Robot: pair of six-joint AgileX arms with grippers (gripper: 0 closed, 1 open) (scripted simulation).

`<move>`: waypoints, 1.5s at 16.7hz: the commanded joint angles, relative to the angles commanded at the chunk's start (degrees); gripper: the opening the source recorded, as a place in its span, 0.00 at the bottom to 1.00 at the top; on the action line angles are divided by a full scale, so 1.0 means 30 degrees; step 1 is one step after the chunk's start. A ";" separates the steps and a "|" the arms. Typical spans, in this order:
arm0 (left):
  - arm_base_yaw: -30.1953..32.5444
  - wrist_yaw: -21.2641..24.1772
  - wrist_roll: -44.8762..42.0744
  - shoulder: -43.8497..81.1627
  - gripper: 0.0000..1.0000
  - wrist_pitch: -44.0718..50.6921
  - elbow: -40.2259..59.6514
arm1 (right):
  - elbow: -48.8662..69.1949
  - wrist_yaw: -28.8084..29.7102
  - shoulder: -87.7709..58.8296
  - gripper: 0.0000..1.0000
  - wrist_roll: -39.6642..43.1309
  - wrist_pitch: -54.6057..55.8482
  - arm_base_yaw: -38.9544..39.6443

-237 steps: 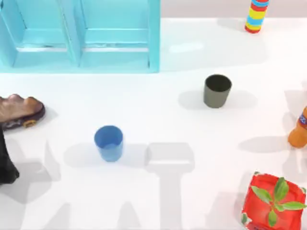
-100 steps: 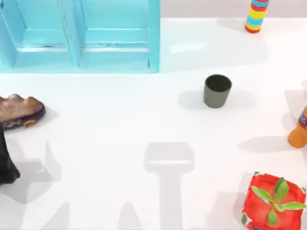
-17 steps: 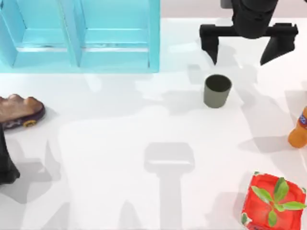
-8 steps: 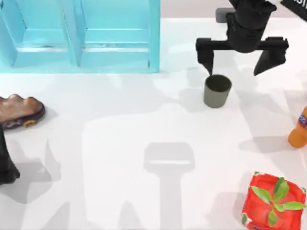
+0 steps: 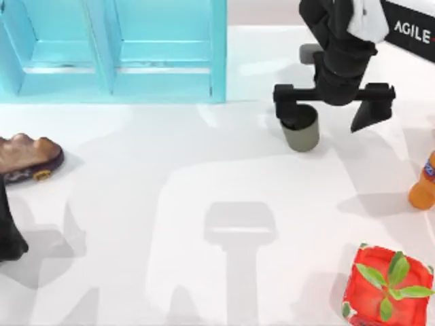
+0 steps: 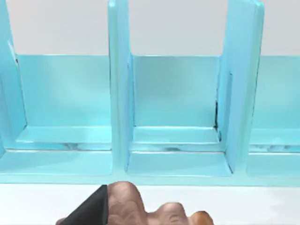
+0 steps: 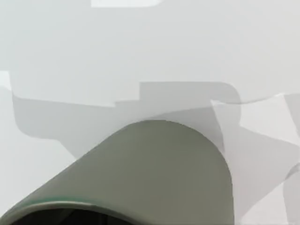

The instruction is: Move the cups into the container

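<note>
Olive-grey cup point(image 5: 300, 131) under right hand's point(image 5: 333, 111) left finger

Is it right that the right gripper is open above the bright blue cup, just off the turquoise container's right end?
Not quite. The cup under the open right gripper is dark olive-grey, not bright blue, as the top view shows. The rest holds: it stands just off the right end of the turquoise container.

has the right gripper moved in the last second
Yes. In the top view the right gripper has come down toward the olive-grey cup, one finger now overlapping its rim.
</note>
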State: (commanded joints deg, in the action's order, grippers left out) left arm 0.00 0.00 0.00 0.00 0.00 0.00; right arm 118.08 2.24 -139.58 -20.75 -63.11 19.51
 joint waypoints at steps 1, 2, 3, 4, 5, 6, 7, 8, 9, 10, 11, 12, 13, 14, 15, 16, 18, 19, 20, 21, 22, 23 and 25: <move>0.0000 0.0000 0.0000 0.0000 1.00 0.0000 0.0000 | 0.0000 0.0000 0.0000 1.00 0.0000 0.0000 0.0000; 0.0000 0.0000 0.0000 0.0000 1.00 0.0000 0.0000 | 0.0000 0.0000 0.0000 1.00 0.0000 0.0000 0.0000; 0.0000 0.0000 0.0000 0.0000 1.00 0.0000 0.0000 | 0.0000 0.0000 0.0000 0.92 0.0000 0.0000 0.0000; 0.0000 0.0000 0.0000 0.0000 1.00 0.0000 0.0000 | 0.0000 0.0000 0.0000 0.85 0.0000 0.0000 0.0000; 0.0000 0.0000 0.0000 0.0000 1.00 0.0000 0.0000 | 0.0000 0.0000 0.0000 0.77 0.0000 0.0000 0.0000; 0.0000 0.0000 0.0000 0.0000 1.00 0.0000 0.0000 | 0.0000 0.0000 0.0000 0.70 0.0000 0.0000 0.0000; 0.0000 0.0000 0.0000 0.0000 1.00 0.0000 0.0000 | 0.0000 0.0000 0.0000 0.62 0.0000 0.0000 0.0000; 0.0000 0.0000 0.0000 0.0000 1.00 0.0000 0.0000 | 0.0000 0.0000 0.0000 0.55 0.0000 0.0000 0.0000; 0.0000 0.0000 0.0000 0.0000 1.00 0.0000 0.0000 | 0.0000 0.0000 0.0000 0.47 0.0000 0.0000 0.0000; 0.0000 0.0000 0.0000 0.0000 1.00 0.0000 0.0000 | 0.0000 0.0000 0.0000 0.40 0.0000 0.0000 0.0000; 0.0000 0.0000 0.0000 0.0000 1.00 0.0000 0.0000 | 0.0000 0.0000 0.0000 0.32 0.0000 0.0000 0.0000; 0.0000 0.0000 0.0000 0.0000 1.00 0.0000 0.0000 | 0.0000 0.0000 0.0000 0.25 0.0000 0.0000 0.0000; 0.0000 0.0000 0.0000 0.0000 1.00 0.0000 0.0000 | 0.0000 0.0000 0.0000 0.17 0.0000 0.0000 0.0000; 0.0000 0.0000 0.0000 0.0000 1.00 0.0000 0.0000 | 0.0000 0.0000 0.0000 0.10 0.0000 0.0000 0.0000; 0.0000 0.0000 0.0000 0.0000 1.00 0.0000 0.0000 | 0.0000 0.0000 0.0000 0.02 0.0000 0.0000 0.0000; 0.0000 0.0000 0.0000 0.0000 1.00 0.0000 0.0000 | 0.0000 0.0000 0.0000 0.00 0.0000 0.0000 0.0000; 0.0000 0.0000 0.0000 0.0000 1.00 0.0000 0.0000 | 0.0000 0.0000 0.0000 0.00 0.0000 0.0000 0.0000; 0.0000 0.0000 0.0000 0.0000 1.00 0.0000 0.0000 | 0.0000 0.0000 0.0000 0.00 0.0000 0.0000 0.0000; 0.0000 0.0000 0.0000 0.0000 1.00 0.0000 0.0000 | 0.0000 0.0000 0.0000 0.00 0.0000 0.0000 0.0000; 0.0000 0.0000 0.0000 0.0000 1.00 0.0000 0.0000 | 0.0000 0.0000 0.0000 0.00 0.0000 0.0000 0.0000; 0.0000 0.0000 0.0000 0.0000 1.00 0.0000 0.0000 | 0.0000 0.0000 0.0000 0.00 0.0000 0.0000 0.0000; 0.0000 0.0000 0.0000 0.0000 1.00 0.0000 0.0000 | 0.0000 0.0000 0.0000 0.00 0.0000 0.0000 0.0000; 0.0000 0.0000 0.0000 0.0000 1.00 0.0000 0.0000 | 0.0050 -0.0008 0.0082 0.00 0.0051 -0.0058 -0.0044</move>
State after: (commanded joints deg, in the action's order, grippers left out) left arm 0.00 0.00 0.00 0.00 0.00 0.00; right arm 118.23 2.21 -139.33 -20.59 -63.28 19.38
